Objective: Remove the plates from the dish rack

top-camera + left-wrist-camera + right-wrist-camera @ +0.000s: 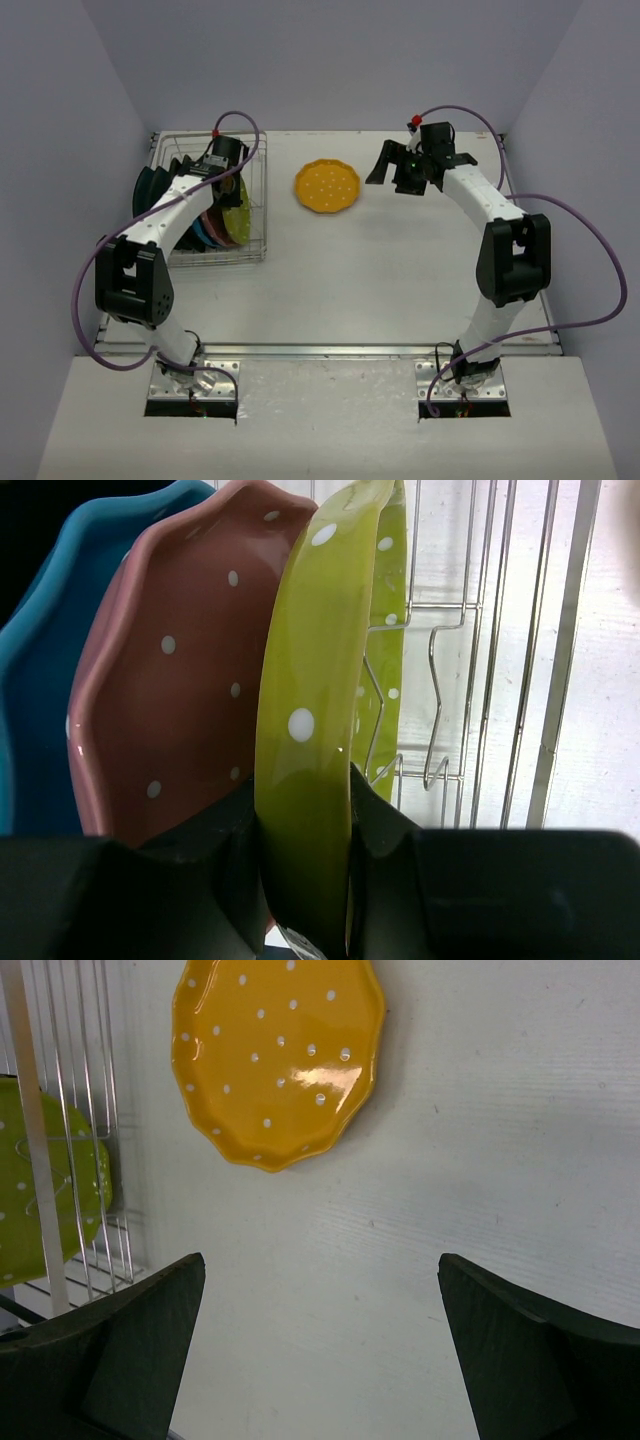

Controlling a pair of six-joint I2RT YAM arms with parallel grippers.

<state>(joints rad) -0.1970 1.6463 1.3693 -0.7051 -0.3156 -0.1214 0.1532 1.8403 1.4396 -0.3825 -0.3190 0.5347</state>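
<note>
The silver wire dish rack (256,252) stands at the table's back left with several plates upright in it. My left gripper (228,186) reaches down into it. In the left wrist view its gripper (308,880) is shut on the rim of the yellow-green dotted plate (310,730), one finger on each face. Behind that plate stand a dusty pink dotted plate (170,680) and a blue one (40,680). An orange dotted plate (327,186) lies flat on the table. To its right my right gripper (395,172) hovers wide open and holds nothing (320,1290).
Dark plates (148,190) fill the rack's left end. Upright rack tines (480,680) stand just right of the held plate. The right wrist view shows the orange plate (275,1055) and the rack's side (60,1160) at its left edge. Purple cables loop beside both arms.
</note>
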